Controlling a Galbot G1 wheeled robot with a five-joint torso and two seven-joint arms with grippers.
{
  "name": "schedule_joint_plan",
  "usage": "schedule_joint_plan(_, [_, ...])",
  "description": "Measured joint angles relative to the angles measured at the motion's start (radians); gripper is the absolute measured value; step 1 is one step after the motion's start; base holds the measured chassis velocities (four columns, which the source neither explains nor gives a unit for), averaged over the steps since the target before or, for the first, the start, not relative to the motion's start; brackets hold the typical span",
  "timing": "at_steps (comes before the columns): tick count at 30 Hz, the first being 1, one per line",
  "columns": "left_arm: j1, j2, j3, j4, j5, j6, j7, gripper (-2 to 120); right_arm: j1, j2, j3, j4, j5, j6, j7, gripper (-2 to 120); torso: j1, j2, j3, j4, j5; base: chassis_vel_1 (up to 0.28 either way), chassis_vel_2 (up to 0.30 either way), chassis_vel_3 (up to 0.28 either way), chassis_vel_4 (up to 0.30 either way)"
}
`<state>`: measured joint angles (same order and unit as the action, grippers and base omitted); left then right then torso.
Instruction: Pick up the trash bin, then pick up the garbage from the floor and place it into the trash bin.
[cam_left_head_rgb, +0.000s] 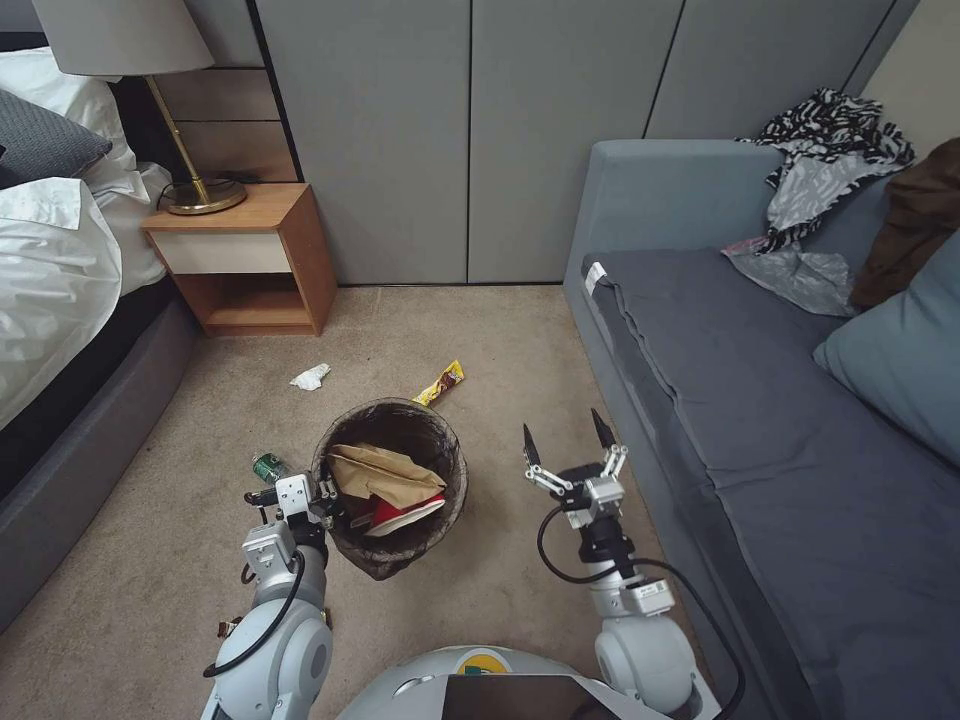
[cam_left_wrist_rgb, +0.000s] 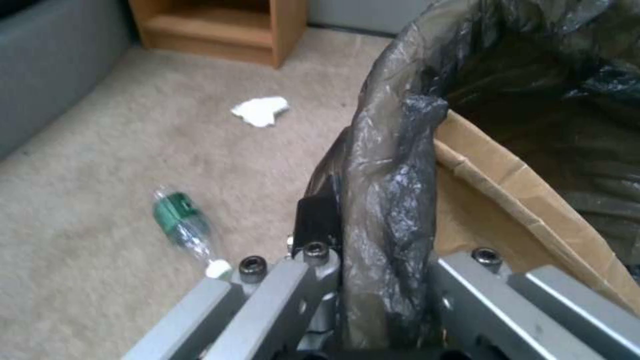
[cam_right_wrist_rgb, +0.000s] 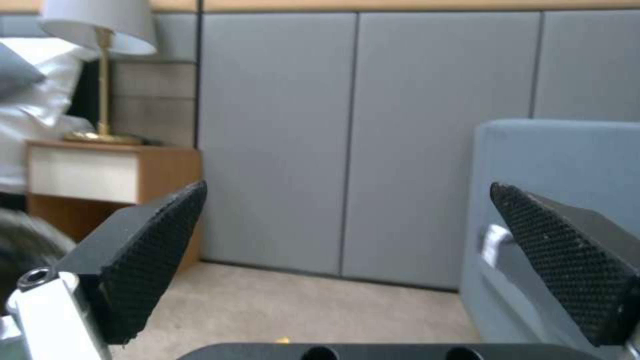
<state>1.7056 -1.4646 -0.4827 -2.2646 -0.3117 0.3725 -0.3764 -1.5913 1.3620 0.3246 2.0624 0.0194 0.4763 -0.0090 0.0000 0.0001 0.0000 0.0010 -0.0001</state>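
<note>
- Your left gripper (cam_left_head_rgb: 322, 492) is clamped on the left rim of the trash bin (cam_left_head_rgb: 392, 487); fingers pinch the bag-covered edge.
- The bin sits centre, between your arms, holding a tan paper bag (cam_left_head_rgb: 385, 470) and a red-white wrapper (cam_left_head_rgb: 405, 513).
- Your right gripper (cam_left_head_rgb: 567, 440) hangs right of the bin beside the sofa (cam_left_head_rgb: 760, 420), fingers spread apart, empty.
- On the carpet: green bottle (cam_left_head_rgb: 268, 466) left of the bin, white tissue (cam_left_head_rgb: 311, 376) and yellow packet (cam_left_head_rgb: 440, 383) beyond it.

A brass-stemmed lamp (cam_left_head_rgb: 150, 110) is set on a wooden nightstand (cam_left_head_rgb: 250, 262) between a bed with white linen (cam_left_head_rgb: 50, 260) and a grey sofa (cam_left_head_rgb: 760, 400), where patterned clothing (cam_left_head_rgb: 825, 160) is heaped beside a blue cushion (cam_left_head_rgb: 900, 350).
</note>
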Motion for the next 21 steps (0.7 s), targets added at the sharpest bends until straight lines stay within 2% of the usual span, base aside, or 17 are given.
schedule_joint_plan(2, [-0.001,0.007,-0.013,-0.001,0.016,-0.012,0.001,3,-0.044,0.057,0.04,-0.076,-0.035,0.073,0.018,100,0.0,0.0,0.0,-0.0001,0.0,0.0,0.0,0.0,0.0])
schedule_joint_plan(6, [0.002,0.011,-0.036,-0.005,0.033,-0.031,-0.001,3,-0.055,0.096,0.069,-0.146,-0.068,0.125,0.025,100,0.0,0.0,0.0,0.0,-0.0001,0.0,0.0,0.0,0.0])
schedule_joint_plan(10, [0.005,0.01,-0.047,-0.008,0.045,-0.046,-0.007,3,-0.052,0.112,0.078,-0.188,-0.084,0.149,0.017,100,0.0,0.0,0.0,0.0001,0.0,0.0,0.0,0.0,0.0])
schedule_joint_plan(21, [0.027,-0.003,-0.052,-0.007,0.065,-0.073,-0.012,3,-0.032,0.118,0.08,-0.212,-0.065,0.152,-0.039,100,0.0,0.0,0.0,0.0,0.0,0.0,0.0,0.0,0.0])
